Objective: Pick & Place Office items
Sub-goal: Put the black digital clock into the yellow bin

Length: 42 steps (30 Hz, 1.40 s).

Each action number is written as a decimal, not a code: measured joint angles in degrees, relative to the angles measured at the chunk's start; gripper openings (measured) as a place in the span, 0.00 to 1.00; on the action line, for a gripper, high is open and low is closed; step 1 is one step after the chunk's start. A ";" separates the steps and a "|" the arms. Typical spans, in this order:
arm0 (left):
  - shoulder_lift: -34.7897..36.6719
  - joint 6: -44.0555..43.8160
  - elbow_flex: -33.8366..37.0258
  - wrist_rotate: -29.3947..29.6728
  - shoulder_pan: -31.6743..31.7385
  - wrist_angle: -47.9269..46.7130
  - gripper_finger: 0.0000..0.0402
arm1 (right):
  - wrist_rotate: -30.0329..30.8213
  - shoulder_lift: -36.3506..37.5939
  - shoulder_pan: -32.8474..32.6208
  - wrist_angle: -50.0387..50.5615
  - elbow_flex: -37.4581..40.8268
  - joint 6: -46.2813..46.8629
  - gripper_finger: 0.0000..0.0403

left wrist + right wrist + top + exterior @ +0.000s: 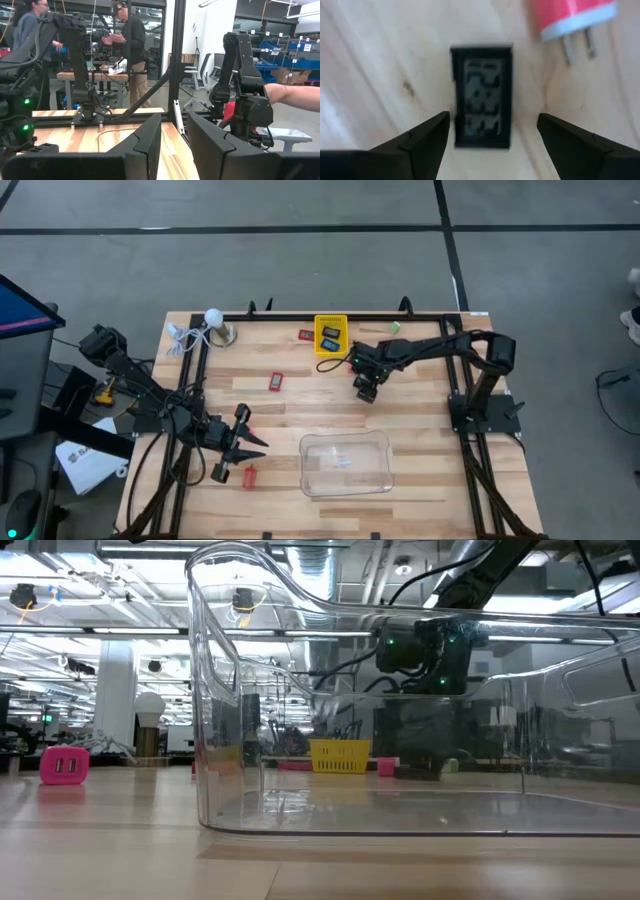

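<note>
My right gripper (365,392) points down at the table, just toward the near side of the yellow basket (331,336). In its wrist view it is open (492,120), and its fingers stand on either side of a small black piece with a display (481,97) that lies flat on the wood. A red plug with two prongs (570,14) lies close beside that piece. My left gripper (243,443) is open near the near-left part of the table, and a red block (250,476) lies beside it. Other red pieces (274,381) (305,335) and a green one (395,327) lie apart on the wood.
A clear plastic tray (346,463) stands near the near edge, between the two arms. The yellow basket holds two dark pieces. A white ball with a cord (212,317) lies at the far left corner. People (125,35) stand in the room beyond the table.
</note>
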<state>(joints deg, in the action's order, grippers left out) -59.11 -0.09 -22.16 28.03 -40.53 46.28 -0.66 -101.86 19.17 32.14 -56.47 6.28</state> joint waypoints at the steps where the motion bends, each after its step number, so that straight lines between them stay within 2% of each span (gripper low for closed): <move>1: 0.00 -0.01 -0.01 0.00 0.00 -0.01 0.23 | 0.06 -0.02 0.28 -0.37 -0.02 -0.27 0.75; 5: 0.00 -0.01 0.00 0.00 0.00 0.00 0.23 | 0.25 -0.46 0.90 -0.59 -0.15 -0.79 0.71; 8: 0.00 -0.01 0.00 0.00 0.00 0.00 0.23 | 0.70 -0.48 0.59 -0.50 -0.15 -0.66 0.63; 14: 0.00 -0.01 0.00 0.00 0.00 0.00 0.23 | 1.17 -0.27 -0.89 1.30 -0.21 0.18 0.35; 23: 0.00 -0.03 0.00 0.00 0.00 -0.01 0.23 | 0.30 3.08 -6.99 4.05 0.20 2.35 0.35; 33: -0.02 -0.16 0.00 0.00 0.00 0.04 0.23 | 2.79 16.73 -14.49 4.98 0.12 7.64 0.35; 38: 0.00 0.11 0.00 -0.02 0.00 0.69 0.23 | 3.69 23.96 -13.13 -4.15 0.09 7.80 0.35; 42: -0.02 1.31 0.00 -0.02 0.11 1.88 0.23 | 0.15 25.39 -7.13 -14.90 -0.26 6.88 0.35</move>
<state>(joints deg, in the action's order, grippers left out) -59.13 1.23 -22.15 28.01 -40.42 48.16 -0.51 -76.48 12.04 17.24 -56.74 13.16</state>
